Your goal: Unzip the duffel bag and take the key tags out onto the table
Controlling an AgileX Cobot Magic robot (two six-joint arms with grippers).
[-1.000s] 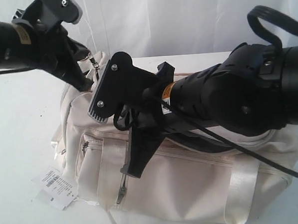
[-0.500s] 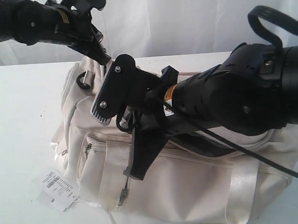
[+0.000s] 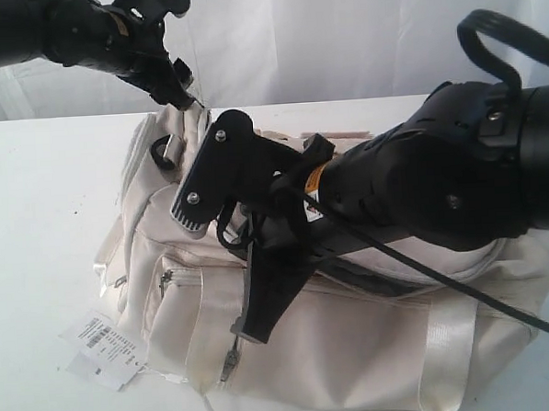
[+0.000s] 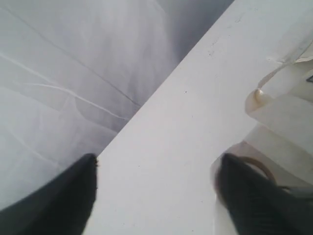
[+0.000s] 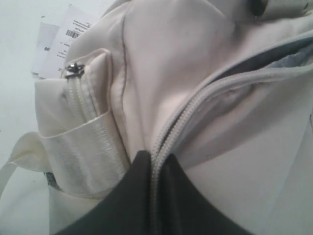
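Closest to the camera, your right arm is a bulky black shape reaching in over the duffel bag (image 3: 356, 358). Your right gripper (image 3: 219, 271) points down at the bag's top seam. Its wrist camera shows it only as a dark blur on both sides of the main zipper (image 5: 168, 132), but it is clamped, not spread.

The bag lies lengthwise on the white table (image 3: 36, 227). It is soft, creased cream fabric with glossy matching straps (image 3: 445, 344) and zipped pockets on its front. The main zipper is partly parted, showing dark grey lining (image 5: 276, 58). A white paper barcode label (image 3: 102, 348) lies on the table just beside the bag's near left corner.

Farther back, your left gripper (image 3: 181, 86) hovers at the bag's far left end, near a black D-ring (image 3: 161, 152). Its fingers (image 4: 63, 200) are spread apart, with bare table showing between them. Behind the table hangs a white curtain (image 3: 339, 36).
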